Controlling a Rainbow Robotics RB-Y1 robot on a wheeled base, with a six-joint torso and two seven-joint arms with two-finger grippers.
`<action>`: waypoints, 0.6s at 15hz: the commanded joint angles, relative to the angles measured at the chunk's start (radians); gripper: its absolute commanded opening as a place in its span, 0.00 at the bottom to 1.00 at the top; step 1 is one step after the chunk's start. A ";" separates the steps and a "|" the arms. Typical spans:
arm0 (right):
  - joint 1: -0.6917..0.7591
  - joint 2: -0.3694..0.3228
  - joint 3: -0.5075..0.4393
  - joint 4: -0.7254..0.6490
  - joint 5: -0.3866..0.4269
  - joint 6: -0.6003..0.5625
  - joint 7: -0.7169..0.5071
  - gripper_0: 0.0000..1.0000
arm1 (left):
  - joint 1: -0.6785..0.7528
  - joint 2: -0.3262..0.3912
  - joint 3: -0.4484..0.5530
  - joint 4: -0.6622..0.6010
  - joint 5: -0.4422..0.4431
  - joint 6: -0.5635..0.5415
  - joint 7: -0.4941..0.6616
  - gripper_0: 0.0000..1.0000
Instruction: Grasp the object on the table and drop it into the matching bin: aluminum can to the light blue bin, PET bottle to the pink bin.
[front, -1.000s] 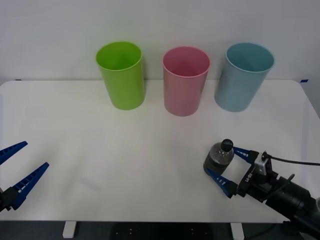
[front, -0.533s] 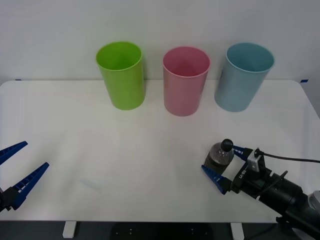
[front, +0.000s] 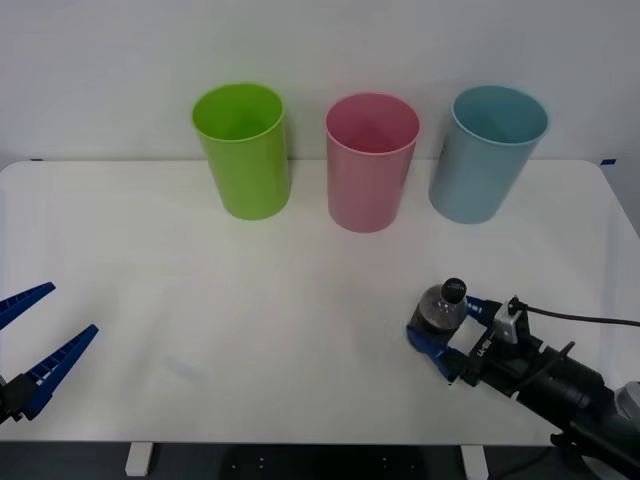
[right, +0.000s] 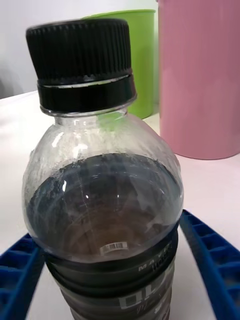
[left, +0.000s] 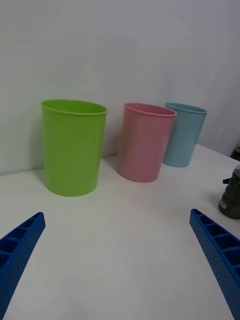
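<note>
From my front camera I have the right gripper (front: 440, 335) low over the table (front: 200, 300) near its front right, with the PET bottle (front: 439, 311) standing upright between its two blue fingers. The fingers look pressed against the bottle's lower body on both sides, so I read it as clamped on the bottle, though the far finger is mostly hidden behind the bottle and the contact itself I cannot make out cleanly. In the right wrist view the PET bottle (right: 102, 200) takes up nearly everything: black ribbed cap, clear shoulder, dark contents, a dark label band whose print is cut off at the frame edge. A blue ribbed finger sits on either side of its base; the bottle's foot is out of frame, so I cannot tell whether it is touching the table or lifted. Behind it I see part of the pink bin (right: 200, 80) and a slice of the lime green bin (right: 142, 60), both cropped. The light blue bin (front: 488, 152) stands at the back right of the row, well apart from the bottle. My left gripper (front: 30, 345) is parked at the front left edge, fingers spread wide and holding nothing.
</note>
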 joint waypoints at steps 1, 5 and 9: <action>0.000 0.002 0.000 -0.001 0.000 0.000 0.003 0.00 | 0.000 0.000 0.000 0.000 0.000 0.000 0.000 1.00; 0.000 0.002 0.000 -0.001 0.000 0.000 0.013 0.00 | 0.000 0.000 0.000 0.000 0.000 0.000 0.000 1.00; 0.003 0.002 0.000 -0.025 0.000 0.000 0.010 0.00 | 0.000 0.000 0.000 0.000 0.000 0.000 0.000 1.00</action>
